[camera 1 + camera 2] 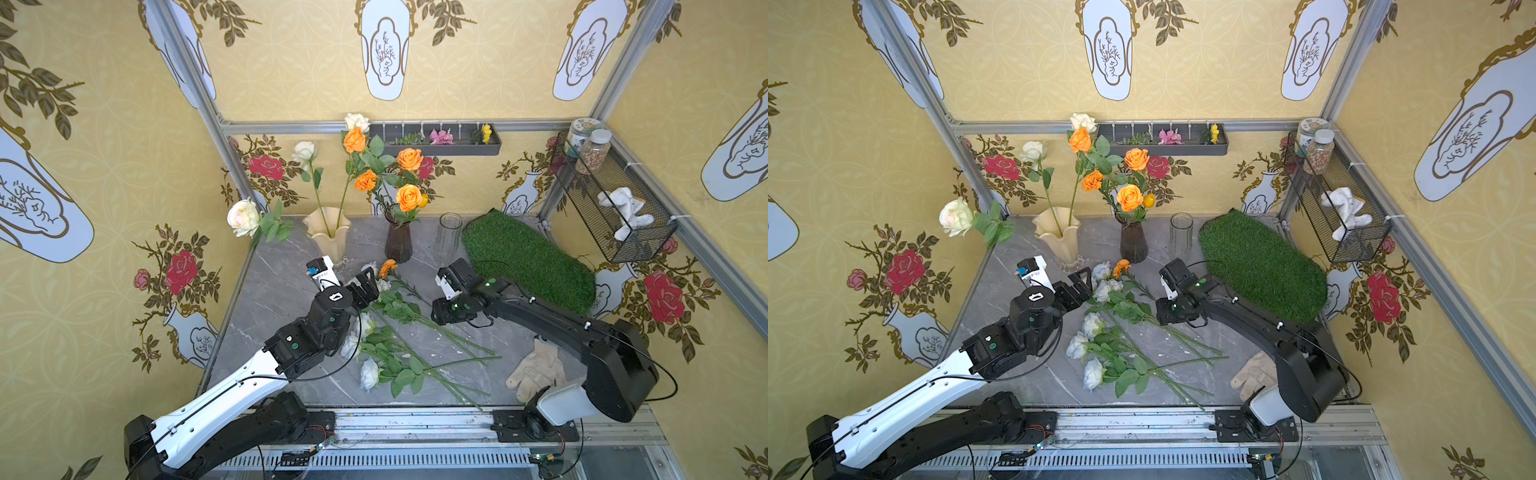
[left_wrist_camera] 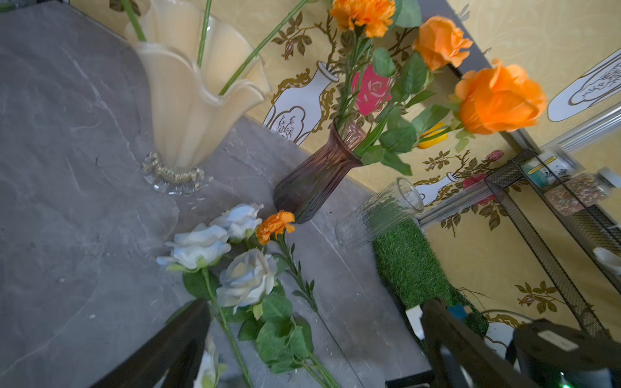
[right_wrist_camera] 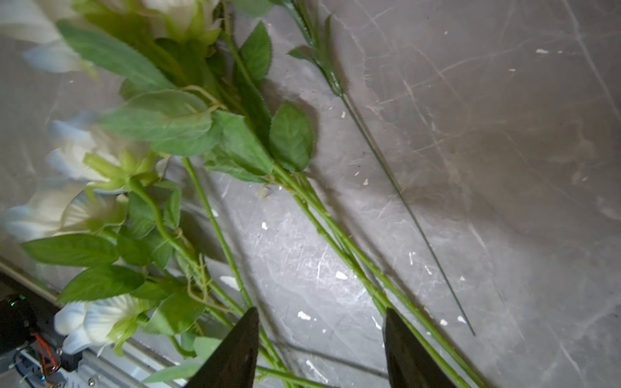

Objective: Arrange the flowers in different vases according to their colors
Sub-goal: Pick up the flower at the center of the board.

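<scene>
Several pale blue-white roses [image 1: 369, 372] and an orange marigold [image 1: 388, 266] lie loose on the grey table, stems fanned toward the front right. At the back, the cream-yellow ruffled vase [image 1: 328, 239] holds cream-white roses [image 1: 243, 218]. The dark purple vase [image 1: 398, 243] holds orange roses [image 1: 409, 197]. The clear glass vase [image 1: 450, 232] stands empty. My left gripper [image 1: 371, 286] hovers open above the loose rose heads [image 2: 247, 277]. My right gripper [image 3: 321, 349] points down over the green stems [image 3: 349, 248], jaws apart, nothing held between them.
A green grass mat [image 1: 528, 262] lies at the back right beside my right arm. A work glove [image 1: 536, 370] lies at the front right. A wire basket [image 1: 615, 208] with jars hangs on the right wall. A grey tray [image 1: 436, 145] hangs on the back wall.
</scene>
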### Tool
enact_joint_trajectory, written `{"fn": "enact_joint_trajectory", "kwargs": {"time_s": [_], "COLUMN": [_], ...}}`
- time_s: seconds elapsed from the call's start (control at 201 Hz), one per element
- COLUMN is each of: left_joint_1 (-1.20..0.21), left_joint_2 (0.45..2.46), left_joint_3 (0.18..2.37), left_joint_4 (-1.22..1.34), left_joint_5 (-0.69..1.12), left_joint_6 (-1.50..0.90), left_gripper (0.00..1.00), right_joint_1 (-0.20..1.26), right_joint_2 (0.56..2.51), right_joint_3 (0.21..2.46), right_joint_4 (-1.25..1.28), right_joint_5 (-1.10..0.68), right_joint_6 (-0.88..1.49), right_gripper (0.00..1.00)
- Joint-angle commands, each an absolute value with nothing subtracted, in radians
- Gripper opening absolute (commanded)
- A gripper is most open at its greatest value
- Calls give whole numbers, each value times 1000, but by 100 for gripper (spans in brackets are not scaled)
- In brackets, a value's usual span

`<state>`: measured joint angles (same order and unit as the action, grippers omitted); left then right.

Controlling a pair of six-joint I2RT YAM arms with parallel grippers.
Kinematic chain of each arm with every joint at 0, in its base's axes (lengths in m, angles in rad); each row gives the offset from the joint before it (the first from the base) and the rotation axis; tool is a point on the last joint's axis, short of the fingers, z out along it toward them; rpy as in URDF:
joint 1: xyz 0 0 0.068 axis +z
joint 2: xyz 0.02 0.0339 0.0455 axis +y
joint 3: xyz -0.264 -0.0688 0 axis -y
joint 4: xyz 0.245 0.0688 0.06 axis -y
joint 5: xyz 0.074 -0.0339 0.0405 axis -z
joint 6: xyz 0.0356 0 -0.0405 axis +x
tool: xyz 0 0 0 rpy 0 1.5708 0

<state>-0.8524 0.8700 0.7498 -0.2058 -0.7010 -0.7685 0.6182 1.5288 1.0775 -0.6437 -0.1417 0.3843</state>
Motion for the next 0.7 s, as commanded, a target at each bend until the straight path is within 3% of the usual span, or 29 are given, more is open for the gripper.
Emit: {"fn": "enact_joint_trajectory", "kwargs": {"time_s": [0.0, 0.319, 0.523, 0.692], "left_joint_1": [-857, -857, -856, -857], "left_joint_2": [850, 745, 750, 780], "left_joint_3": [674, 512, 492, 502], "left_joint_4": [-169, -86, -61, -46], "left_joint_5": [-718, -759, -781, -782], "left_joint_6": [-894, -970, -976, -959], "left_gripper": [100, 100, 100, 100], "right_joint_1": [612, 605, 594, 595], "right_joint_2": [1589, 1788, 1966, 2033], "right_joint_3": [1109, 1215, 1359, 1412], "right_joint_4": [-574, -511, -556, -548], "right_joint_5": [-102, -50, -54, -28], "right_joint_6": [327, 193, 141, 136], "right_gripper": [59, 63, 41, 40]}}
